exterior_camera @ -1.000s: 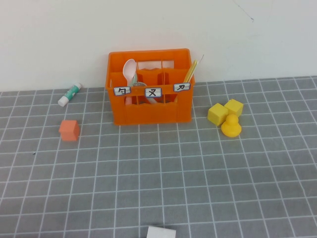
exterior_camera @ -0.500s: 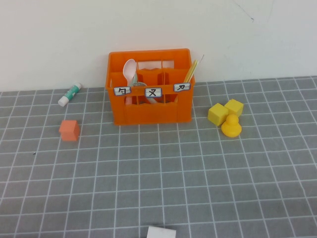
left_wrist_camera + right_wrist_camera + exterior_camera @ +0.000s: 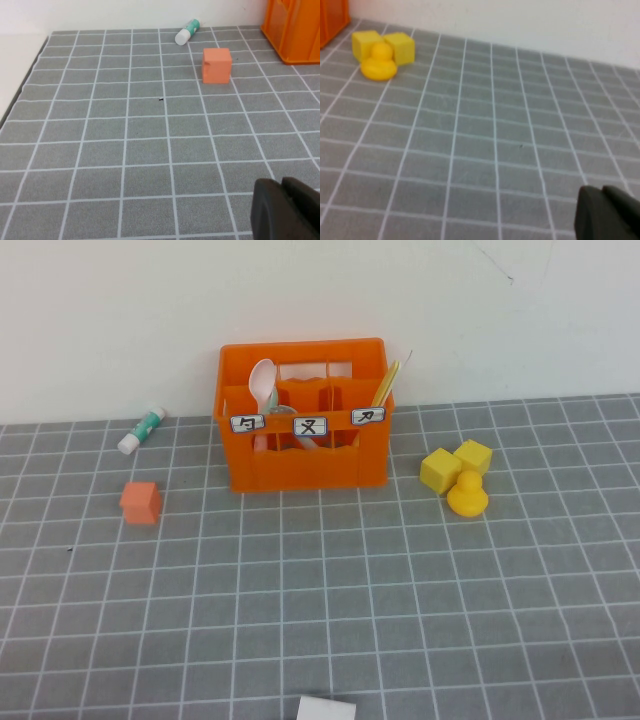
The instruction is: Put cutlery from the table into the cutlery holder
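Standing upright in the orange cutlery holder (image 3: 303, 416) at the back of the grey surface (image 3: 330, 590), the cutlery (image 3: 385, 383) shares it with a white spoon (image 3: 263, 383). Left pincer (image 3: 286, 207) and right pincer (image 3: 609, 212) hover closed, empty, low above bare grid.

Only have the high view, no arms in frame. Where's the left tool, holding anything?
Observer: The left tool is shut and empty, over the table, with the orange cube well ahead of it.
Operator: Right tool?
Observer: The right tool is shut as well, holding nothing. It is above open grid, with the yellow duck farther off.
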`<state>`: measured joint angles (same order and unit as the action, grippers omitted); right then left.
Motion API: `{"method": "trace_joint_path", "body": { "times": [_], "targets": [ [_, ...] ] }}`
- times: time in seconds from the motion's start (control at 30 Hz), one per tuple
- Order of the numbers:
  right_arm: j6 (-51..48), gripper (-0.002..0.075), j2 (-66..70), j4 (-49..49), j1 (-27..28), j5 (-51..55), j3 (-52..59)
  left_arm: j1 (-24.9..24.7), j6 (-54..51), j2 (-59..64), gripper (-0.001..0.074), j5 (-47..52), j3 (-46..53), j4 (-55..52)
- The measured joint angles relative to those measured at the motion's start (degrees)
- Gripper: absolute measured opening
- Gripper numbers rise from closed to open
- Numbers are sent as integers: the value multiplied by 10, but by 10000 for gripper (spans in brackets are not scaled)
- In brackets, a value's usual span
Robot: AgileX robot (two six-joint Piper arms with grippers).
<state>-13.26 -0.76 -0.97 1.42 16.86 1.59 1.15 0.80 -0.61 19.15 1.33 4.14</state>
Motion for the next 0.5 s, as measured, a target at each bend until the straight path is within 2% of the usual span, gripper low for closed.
{"method": "trace_joint_path", "body": {
  "times": [0.27, 0.5],
  "targets": [
    [85, -3, 0, 4, 0, 22, 0, 0, 0, 0, -1, 0, 0, 0],
    [98, -3, 0, 10, 0, 23, 0, 0, -1, 0, -1, 0, 0, 0]
  ]
}}
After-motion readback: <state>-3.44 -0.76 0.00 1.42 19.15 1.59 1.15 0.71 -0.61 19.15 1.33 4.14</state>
